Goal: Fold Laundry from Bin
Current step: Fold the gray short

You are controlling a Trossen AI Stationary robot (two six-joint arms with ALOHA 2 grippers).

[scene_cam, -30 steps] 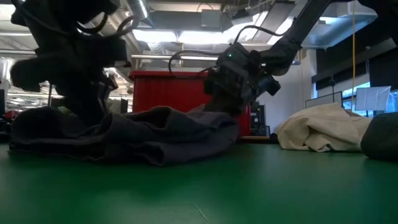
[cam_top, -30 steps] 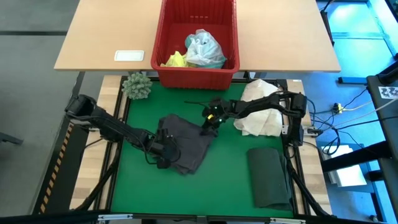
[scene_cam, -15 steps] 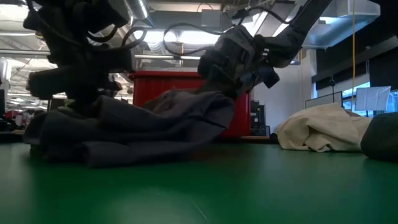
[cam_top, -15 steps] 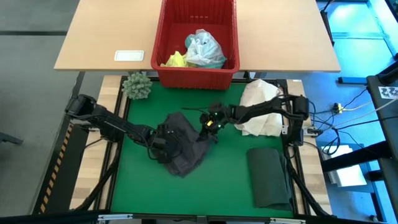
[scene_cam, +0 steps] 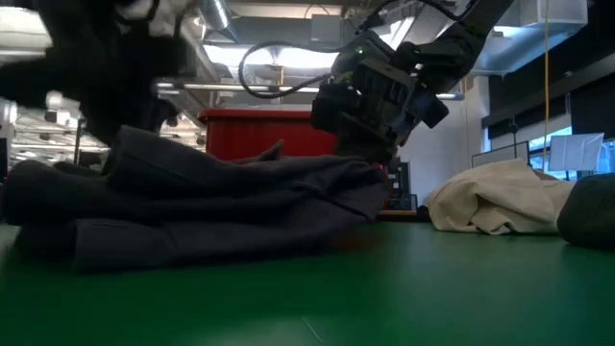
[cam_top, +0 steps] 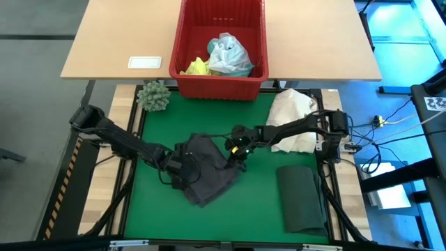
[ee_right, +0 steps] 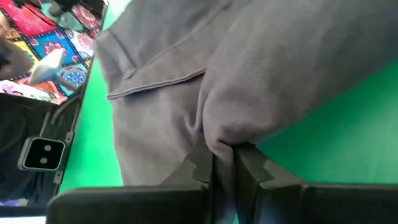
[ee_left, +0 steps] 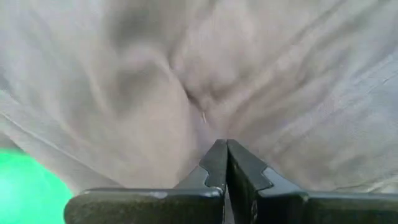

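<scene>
On the green worktop (cam_top: 153, 202) in front of the red bin (cam_top: 221, 82), both end effectors, left (cam_top: 182, 162) and right (cam_top: 239, 146), are clamped on opposite edges of the grey garment (cam_top: 208, 173), apparently to spread it for folding.

We're basically at mat level here: a rumpled grey garment (scene_cam: 211, 207) sprawls across the left and middle of the frame on the green mat (scene_cam: 384, 288). The right gripper (scene_cam: 370, 159) sits on its right end, upper centre. Behind it we see the red bin (scene_cam: 255, 135); a cream bundle (scene_cam: 495, 207) lies at right.
</scene>
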